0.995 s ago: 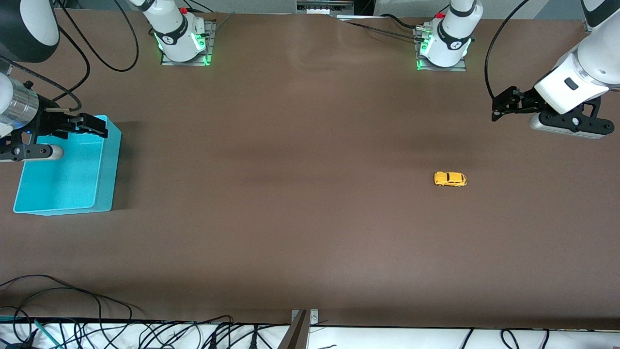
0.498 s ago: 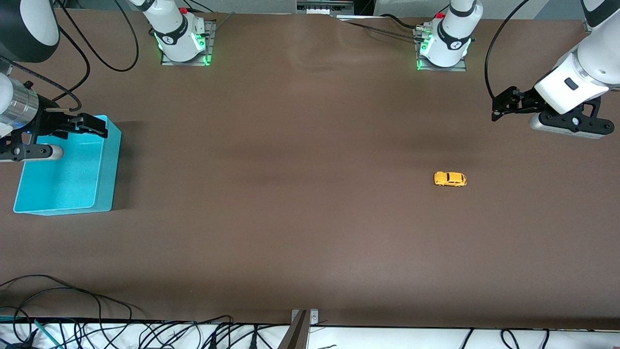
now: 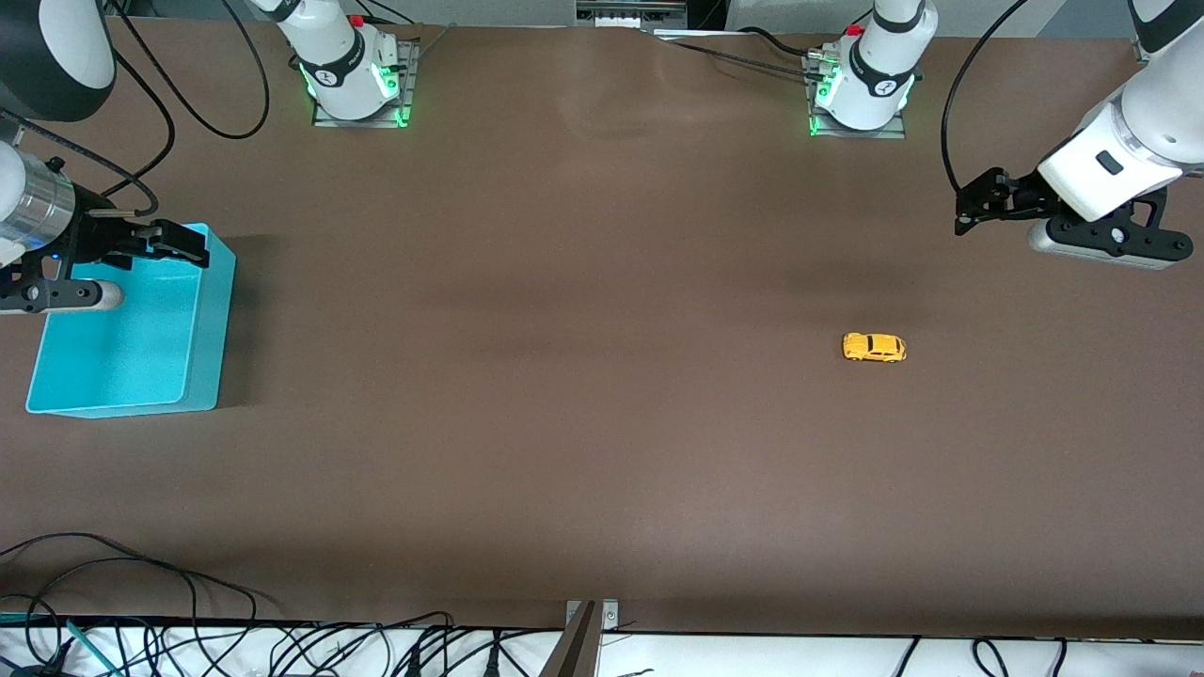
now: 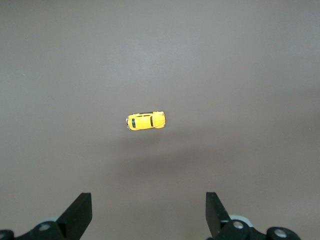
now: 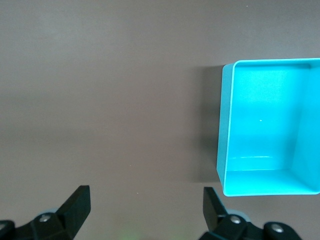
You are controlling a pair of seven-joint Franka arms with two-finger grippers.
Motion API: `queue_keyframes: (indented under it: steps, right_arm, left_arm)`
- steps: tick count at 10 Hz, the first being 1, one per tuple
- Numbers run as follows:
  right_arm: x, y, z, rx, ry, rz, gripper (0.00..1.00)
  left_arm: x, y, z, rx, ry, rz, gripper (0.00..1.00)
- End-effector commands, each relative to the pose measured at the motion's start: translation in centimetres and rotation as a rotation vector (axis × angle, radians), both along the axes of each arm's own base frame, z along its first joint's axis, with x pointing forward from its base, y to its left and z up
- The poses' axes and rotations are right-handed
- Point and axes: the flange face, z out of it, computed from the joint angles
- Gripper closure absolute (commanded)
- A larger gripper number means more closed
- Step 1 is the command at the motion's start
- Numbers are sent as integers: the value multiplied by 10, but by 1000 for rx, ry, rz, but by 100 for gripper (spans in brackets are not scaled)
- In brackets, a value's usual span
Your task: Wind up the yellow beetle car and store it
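- Two white arms (image 3: 1119, 150) with rounded glossy shells, each rising from a grey base plate (image 3: 357, 118).
- Green lights glow at both bases; a small red button (image 3: 356, 20) sits beside each.
- Black cables (image 3: 202, 122) loop off the arms.
- Grippers are matt black, with wedge-shaped fingers (image 4: 80, 212).
- One wrist carries a silver metal collar (image 3: 38, 207).

Turquoise bin (image 3: 202, 353) on table (image 3: 564, 423), right arm's end.
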Motion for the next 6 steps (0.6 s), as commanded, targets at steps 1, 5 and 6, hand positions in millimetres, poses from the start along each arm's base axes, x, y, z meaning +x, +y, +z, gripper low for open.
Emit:
queue_keyframes:
  steps: [1, 5, 6]
  right_arm:
    - [3, -2, 4, -11, -1, -8, 0]
    - [3, -1, 4, -18, -2, -12, 0]
    - [3, -1, 4, -17, -1, -6, 0]
  left_arm:
    - [-2, -1, 7, -22, 4, 6, 0]
    - [-3, -3, 7, -21, 5, -9, 0]
    - [-2, -2, 6, -21, 6, -11, 0]
